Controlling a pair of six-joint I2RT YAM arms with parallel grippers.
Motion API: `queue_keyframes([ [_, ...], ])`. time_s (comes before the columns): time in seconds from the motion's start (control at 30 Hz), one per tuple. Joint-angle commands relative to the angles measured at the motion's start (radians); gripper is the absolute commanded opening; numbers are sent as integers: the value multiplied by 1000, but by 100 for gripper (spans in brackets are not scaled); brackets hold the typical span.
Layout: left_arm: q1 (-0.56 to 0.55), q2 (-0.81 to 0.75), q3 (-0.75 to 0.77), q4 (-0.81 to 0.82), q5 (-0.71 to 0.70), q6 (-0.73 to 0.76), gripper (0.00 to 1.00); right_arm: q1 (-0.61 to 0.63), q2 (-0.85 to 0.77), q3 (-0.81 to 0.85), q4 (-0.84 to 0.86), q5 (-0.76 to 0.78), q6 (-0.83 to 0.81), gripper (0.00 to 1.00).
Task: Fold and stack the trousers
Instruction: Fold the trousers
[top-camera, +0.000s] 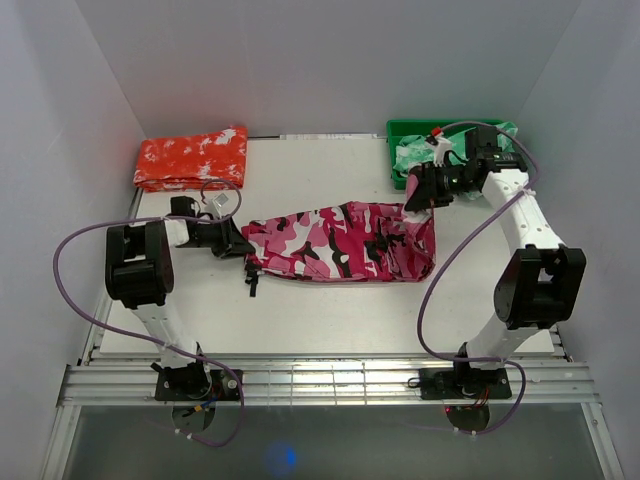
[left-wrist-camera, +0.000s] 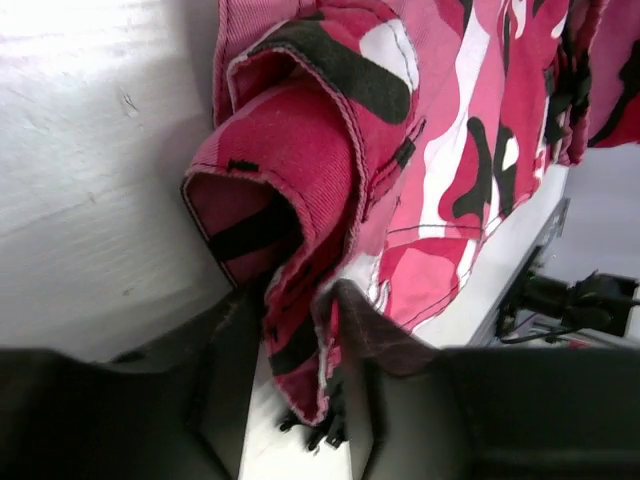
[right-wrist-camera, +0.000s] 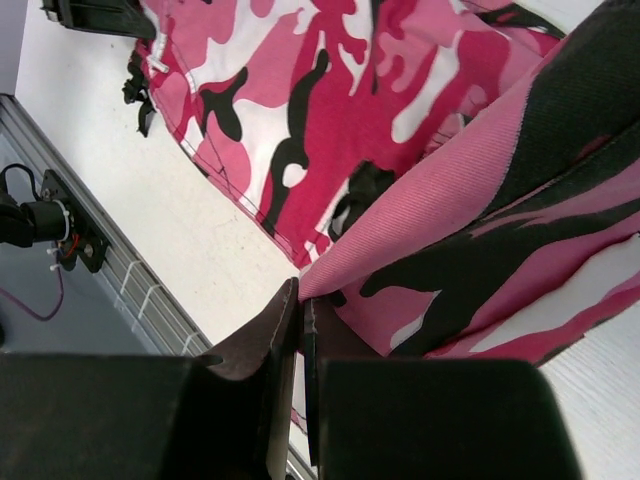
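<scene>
Trousers (top-camera: 340, 242) spread across mid worktop (top-camera: 320, 320), lengthwise left to right. Right pincer (top-camera: 418, 192) clamped on far right corner, cloth lifted there (fold draping below). Left pincer (top-camera: 238, 242) at left end, fingers (left-wrist-camera: 225, 370) apart astride bunched hem; cannot tell whether gripping. Orange-red garment (top-camera: 190, 158) at far left corner, green bin (top-camera: 405, 130) far right.

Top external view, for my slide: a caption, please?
Right fingers pinch one end of pink camouflage trousers; left fingers straddle the other.
</scene>
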Motion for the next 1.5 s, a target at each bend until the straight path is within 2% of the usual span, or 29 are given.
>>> queue_keyframes([
  [0.0, -17, -9, -41, 41, 5, -29, 38, 89, -18, 37, 96, -7, 79, 8],
  [0.03, -20, -14, -47, 40, 9, -32, 21, 108, -7, 40, 123, 2, 88, 8],
  [0.13, -31, -40, -75, 20, 12, -33, 0, 188, 16, 37, 180, 38, 131, 8],
  [0.27, -55, -71, -120, 32, 8, -70, 0, 287, 64, 32, 301, 47, 209, 8],
  [0.7, -98, -114, -184, 79, -51, -144, 0, 567, 213, 70, 398, 56, 323, 8],
  [1.07, -116, -115, -216, 132, -71, -181, 0, 686, 335, 113, 519, 96, 464, 8],
  [1.47, -116, -123, -242, 153, -78, -211, 0, 745, 410, 158, 604, 125, 598, 8],
])
